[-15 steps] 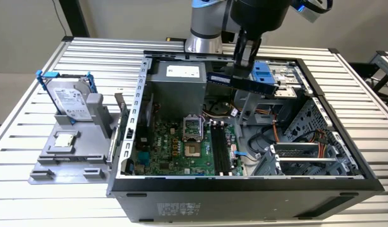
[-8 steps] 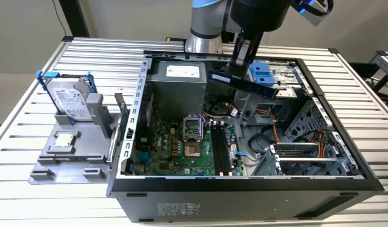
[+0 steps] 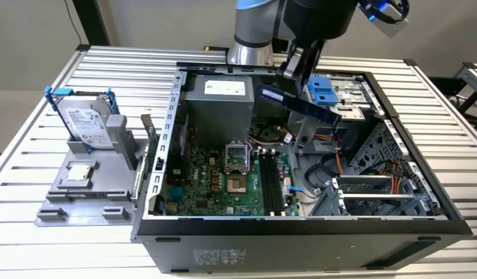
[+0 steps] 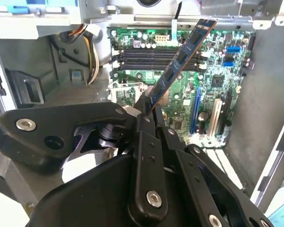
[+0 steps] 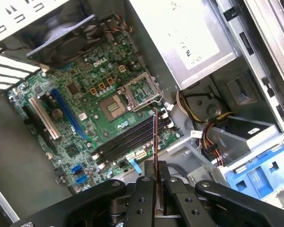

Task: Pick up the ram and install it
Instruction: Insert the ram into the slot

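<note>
"Black two-fingered gripper [image 3: 289, 78]: how does it hang?"

"It comes down from the silver-grey robot arm [image 3: 250, 35] at the top of the exterior view, pointing almost straight down, over the far part of the open black computer case [image 3: 301, 232]. Its fingers are pinched tight on the ram [image 3: 308, 107]."

"And going across from the exterior view's left?"

"On the slatted aluminium table [image 3: 36, 244], a grey plastic stand [image 3: 106, 203] carries an upright silver hard drive with blue brackets [image 3: 87, 119] and a small square silver processor chip [image 3: 79, 171]. Then comes the case, with the green motherboard [image 3: 211, 186] flat on its floor and the long black memory slots [image 3: 271, 186] toward the board's right side. The ram hangs in the air above, well apart from those slots."

"How does the ram look?"

"It is a long, narrow, thin circuit-board stick. In the second wrist view the ram [image 4: 180, 59] shows a row of small dark chips along its face. In the first wrist view the ram [image 5: 155, 137] is seen edge-on, a thin line."

"Where does it sit in the gripper?"

"It is clamped between the fingertips, and both ends jut out beyond them. In the exterior view it slopes, with the higher end to the left of the fingers and the lower end toward the exterior view's right, near a blue plastic drive bay [image 3: 324, 90]. In both wrist views the memory slots show on the motherboard behind it."
</note>
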Robot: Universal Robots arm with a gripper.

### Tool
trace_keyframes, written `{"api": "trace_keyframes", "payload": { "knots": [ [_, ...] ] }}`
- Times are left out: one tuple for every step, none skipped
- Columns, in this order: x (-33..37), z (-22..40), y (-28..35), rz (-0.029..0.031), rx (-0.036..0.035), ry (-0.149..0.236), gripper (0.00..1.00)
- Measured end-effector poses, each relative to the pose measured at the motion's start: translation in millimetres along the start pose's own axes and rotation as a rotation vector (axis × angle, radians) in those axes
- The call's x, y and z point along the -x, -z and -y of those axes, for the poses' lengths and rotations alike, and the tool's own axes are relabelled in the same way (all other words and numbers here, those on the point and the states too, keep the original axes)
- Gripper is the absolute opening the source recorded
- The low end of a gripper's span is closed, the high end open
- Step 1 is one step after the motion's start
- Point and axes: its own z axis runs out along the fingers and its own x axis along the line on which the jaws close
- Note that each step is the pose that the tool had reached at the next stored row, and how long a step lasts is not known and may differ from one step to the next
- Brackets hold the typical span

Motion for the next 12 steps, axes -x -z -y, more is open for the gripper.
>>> {"api": "trace_keyframes", "payload": {
  "knots": [
    [0.0, 0.0, -0.1, 0.0001, -0.0007, -0.018, 0.00],
    [0.0, 0.0, -0.1, 0.0002, -0.0014, -0.036, 0.00],
    [0.0, 0.0, -0.1, 0.0002, -0.0021, -0.054, 0.00],
    [0.0, 0.0, -0.2, 0.0003, -0.0028, -0.072, 0.00],
    [0.0, 0.0, -0.3, 0.0004, -0.0035, -0.090, 0.00],
    [0.0, 0.0, -0.3, 0.0005, -0.0042, -0.107, 0.00],
    [0.0, 0.0, -0.4, 0.0006, -0.0049, -0.126, 0.00],
    [0.0, 0.0, -0.5, 0.0007, -0.0056, -0.144, 0.00],
    [0.0, 0.0, -0.6, 0.0008, -0.0063, -0.162, 0.00],
    [0.0, 0.0, -0.6, 0.0008, -0.0070, -0.180, 0.00],
    [0.0, 0.0, -0.7, 0.0009, -0.0078, -0.199, 0.00],
    [0.0, 0.0, -0.7, 0.0009, -0.0085, -0.217, 0.00]
  ]
}}
